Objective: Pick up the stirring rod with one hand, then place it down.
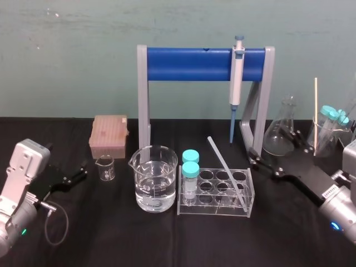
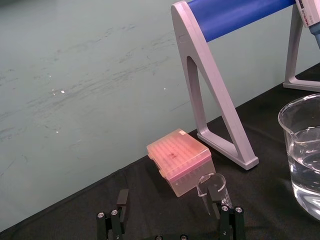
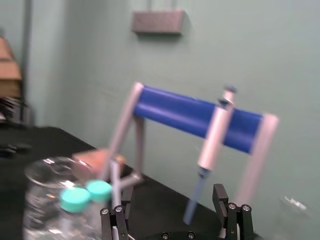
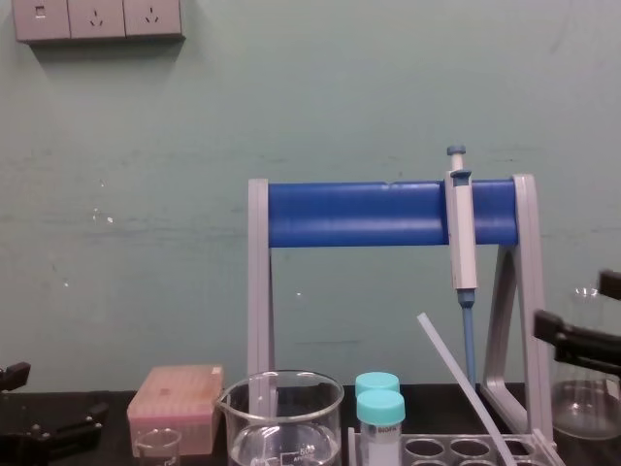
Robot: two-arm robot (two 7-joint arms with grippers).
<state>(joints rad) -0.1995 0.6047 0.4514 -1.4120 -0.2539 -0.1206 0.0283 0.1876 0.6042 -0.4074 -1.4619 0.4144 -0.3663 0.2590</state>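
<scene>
The stirring rod [image 1: 225,166] is a thin translucent white stick leaning out of the clear tube rack [image 1: 242,207] in the middle of the table; in the chest view the stirring rod [image 4: 461,383] slants up to the left. My right gripper [image 1: 265,167] hovers low just right of the rack, its fingers pointing toward the rod and not touching it. In the right wrist view the right gripper [image 3: 172,217] is open with nothing between its fingers. My left gripper [image 1: 78,173] rests open at the far left, beside a small beaker [image 1: 105,167].
A large beaker of water [image 1: 156,181] and two teal-capped tubes [image 1: 190,167] stand left of the rod. Behind is the grey-and-blue stand [image 1: 192,64] with a hanging pipette [image 1: 236,78]. A pink tip box [image 1: 108,136] sits back left. A flask [image 1: 283,133] and a wooden stick [image 1: 316,111] are at right.
</scene>
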